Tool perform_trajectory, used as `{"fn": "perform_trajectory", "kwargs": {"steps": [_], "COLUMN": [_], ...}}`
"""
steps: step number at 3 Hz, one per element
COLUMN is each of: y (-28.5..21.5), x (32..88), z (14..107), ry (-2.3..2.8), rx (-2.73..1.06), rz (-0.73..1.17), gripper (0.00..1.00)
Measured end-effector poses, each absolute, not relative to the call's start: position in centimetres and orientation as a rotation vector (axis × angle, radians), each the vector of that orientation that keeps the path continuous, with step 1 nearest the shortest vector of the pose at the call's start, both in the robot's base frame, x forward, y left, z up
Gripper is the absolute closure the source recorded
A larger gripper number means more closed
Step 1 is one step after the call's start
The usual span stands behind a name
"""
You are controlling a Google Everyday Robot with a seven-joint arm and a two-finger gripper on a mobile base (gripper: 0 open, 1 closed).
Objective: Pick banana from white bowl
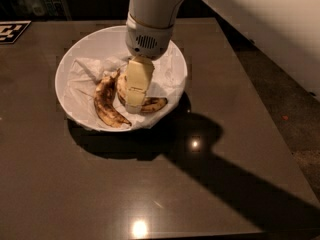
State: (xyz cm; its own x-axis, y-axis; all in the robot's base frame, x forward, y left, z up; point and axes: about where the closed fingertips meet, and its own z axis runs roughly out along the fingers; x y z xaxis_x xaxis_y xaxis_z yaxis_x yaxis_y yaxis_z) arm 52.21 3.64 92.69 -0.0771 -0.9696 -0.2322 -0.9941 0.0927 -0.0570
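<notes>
The white bowl (pixel 75 59), lined with crumpled white paper, sits on the dark table and holds two bananas. The banana (pixel 156 103), yellow with brown streaks, curves along the bowl's middle. Most of it is hidden under my gripper, and its right end shows. A shorter, darker, brown-blotched banana (pixel 106 104) lies just to its left. My gripper (pixel 134 104) points down into the bowl, right over the yellow banana, but does not touch it yet.
The brown table (pixel 150 184) reaches to a right edge, with floor (pixel 290 99) beyond it. My white arm (pixel 250 14) crosses the upper right. A black-and-white marker tag (pixel 12 31) lies at the far left.
</notes>
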Motion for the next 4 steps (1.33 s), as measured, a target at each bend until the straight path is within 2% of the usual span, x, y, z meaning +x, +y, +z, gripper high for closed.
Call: {"fn": "perform_trajectory", "kwargs": {"steps": [1, 2, 4], "y": [4.0, 4.1, 5.0], "x": [52.4, 52.6, 53.9], "z": [91.6, 90.9, 89.0], "ry": [2.198, 2.232, 2.296], "rx": [-1.957, -1.938, -1.955], "rz": [0.238, 0.286, 0.319], "gripper": [0.07, 0.18, 0.21]}}
